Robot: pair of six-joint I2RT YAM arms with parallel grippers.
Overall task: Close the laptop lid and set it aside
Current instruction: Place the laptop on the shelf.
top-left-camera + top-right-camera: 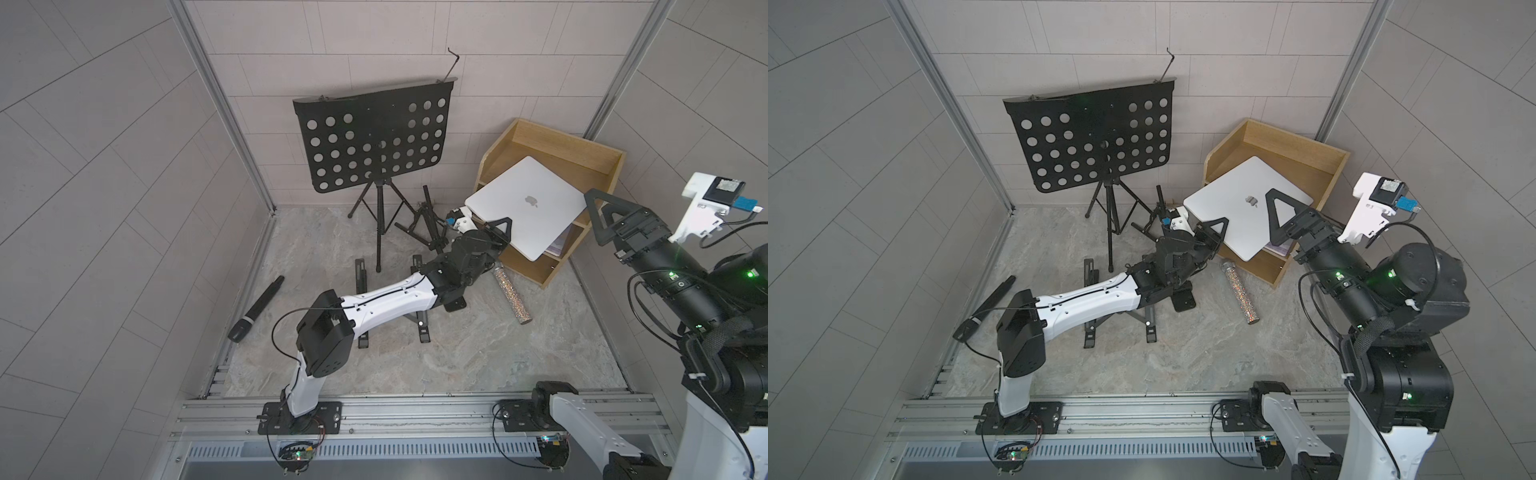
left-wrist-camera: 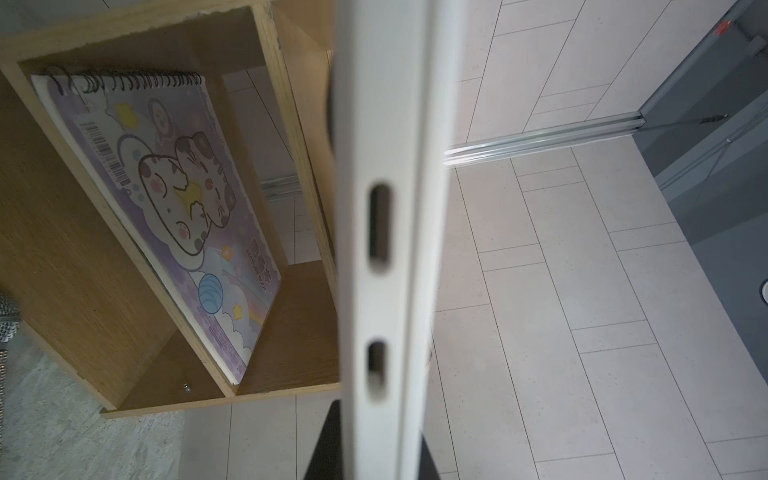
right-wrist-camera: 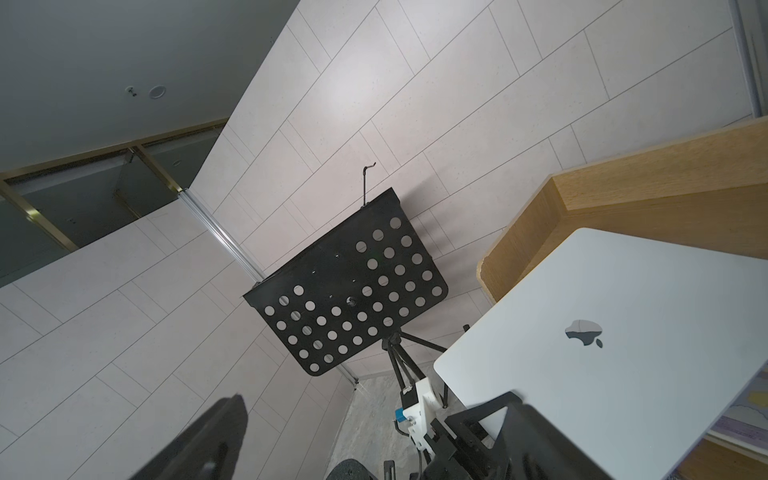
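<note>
Marbled table (image 1: 415, 365) carries a wooden shelf unit (image 1: 582, 153). Closed laptop (image 1: 528, 203) hangs slantwise over the shelf unit's top, overhanging its front. Left tool (image 1: 498, 228) pinches the laptop's edge; right tool (image 1: 606, 216) gapes empty beside it. Judged rigid, slick, fairly heavy: hold mid-edge.

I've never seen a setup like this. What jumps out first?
A closed silver laptop, apple logo up, is gripped at its edge by the left gripper and held tilted over the top of a wooden shelf unit at the back right. Beside it, against the back wall, stands a big black perforated music stand. The right gripper hovers wide open by the laptop's other side.
</note>
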